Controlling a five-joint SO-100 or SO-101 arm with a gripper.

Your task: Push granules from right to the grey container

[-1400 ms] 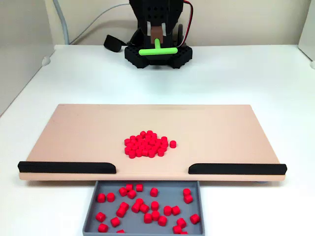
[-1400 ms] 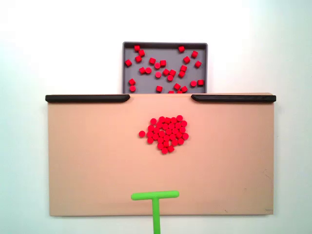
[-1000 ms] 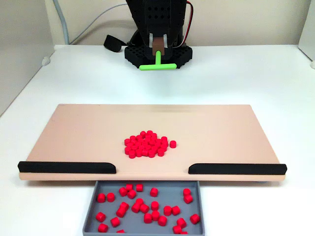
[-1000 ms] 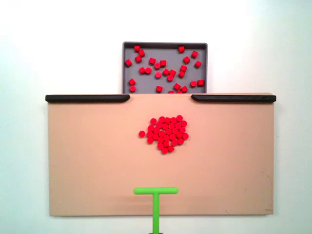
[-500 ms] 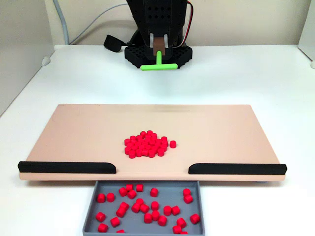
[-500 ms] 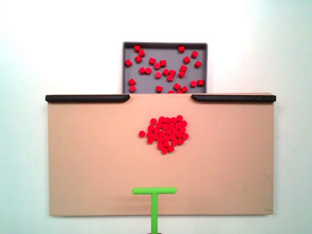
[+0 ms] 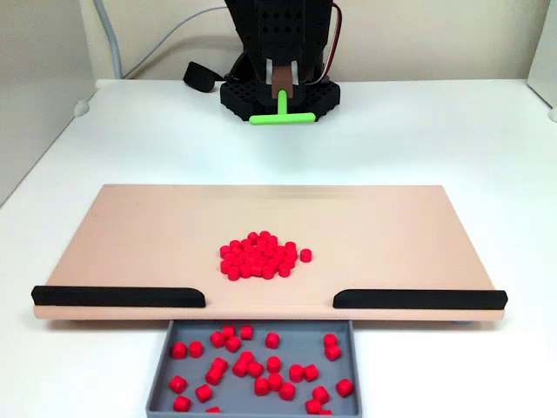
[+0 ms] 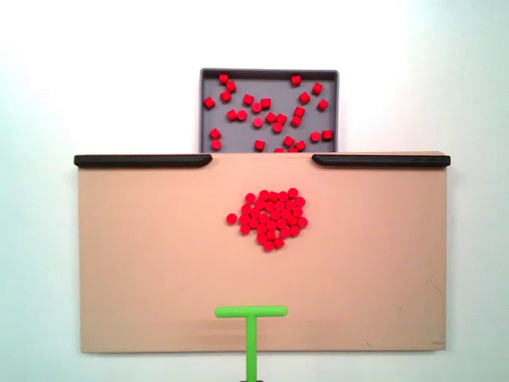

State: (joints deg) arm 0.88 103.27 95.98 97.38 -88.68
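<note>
Claw [image 7: 280, 87] grip on green stick [image 7: 282, 114] unclear

The arm [image 7: 278, 30] is seen at the top centre of a fixed view, as a black perforated housing reaching down from the upper edge of the frame above its black base [image 7: 278, 97]. Red wires are visible along its right side near the top edge. The gripper [image 7: 280, 87] is pointed downward and toward the camera, its jaws closed on the stem of the green T-shaped tool [image 7: 281, 116], whose crossbar is held level just below the fingers. In the other fixed view, the tool [image 8: 251, 322] is seen entering from the bottom centre edge, with a dark trace of the gripper barely visible at the frame's lower border.
</note>
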